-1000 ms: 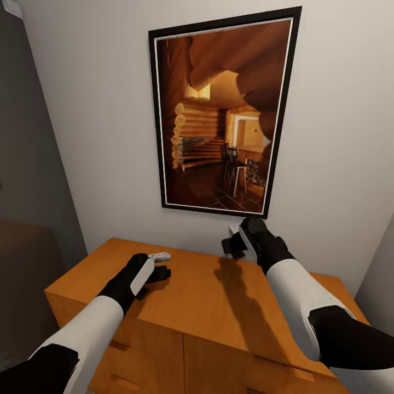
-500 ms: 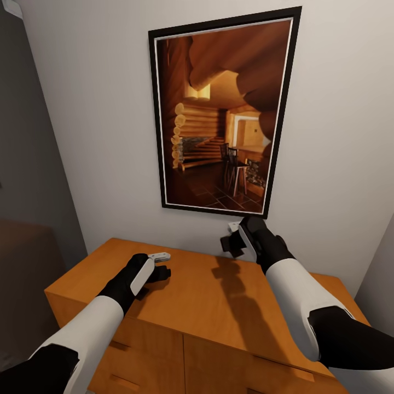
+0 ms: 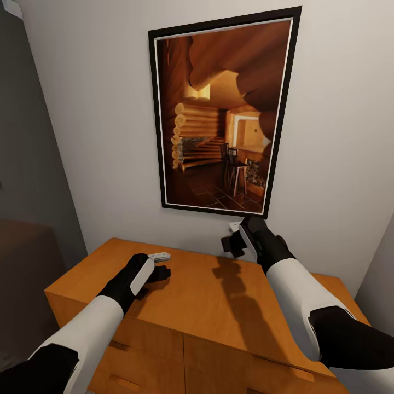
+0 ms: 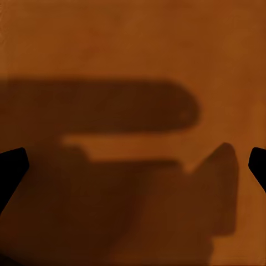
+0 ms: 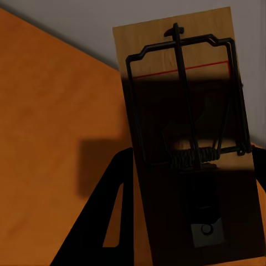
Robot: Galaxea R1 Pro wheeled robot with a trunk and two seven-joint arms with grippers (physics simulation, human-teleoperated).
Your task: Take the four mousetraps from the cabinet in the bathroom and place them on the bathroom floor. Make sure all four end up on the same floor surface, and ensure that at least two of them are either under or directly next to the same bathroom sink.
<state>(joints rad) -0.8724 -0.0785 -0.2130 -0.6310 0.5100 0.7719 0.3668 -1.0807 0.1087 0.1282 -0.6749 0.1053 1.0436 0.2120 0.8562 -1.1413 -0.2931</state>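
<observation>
Between the fingers of my right tool (image 5: 183,233), a mousetrap (image 5: 183,127) is clamped: tan board, black wire spring, thin red line across its far end. From the head camera the right tool (image 3: 234,244) is raised above the back of the cabinet (image 3: 213,295), near the wall (image 3: 339,164), and the trap itself is hard to make out there, hidden behind the tool. The right wrist camera shows the orange cabinet top beneath and beside the board.

My left tool (image 3: 160,272) sits low over the cabinet top, fingers apart and empty; the left wrist camera sees only their black tips (image 4: 12,166) at the frame edges, with shadow on bare wood between. A small white piece at the left tool is part of the tool itself. A framed cabin picture (image 3: 221,115) hangs above.
</observation>
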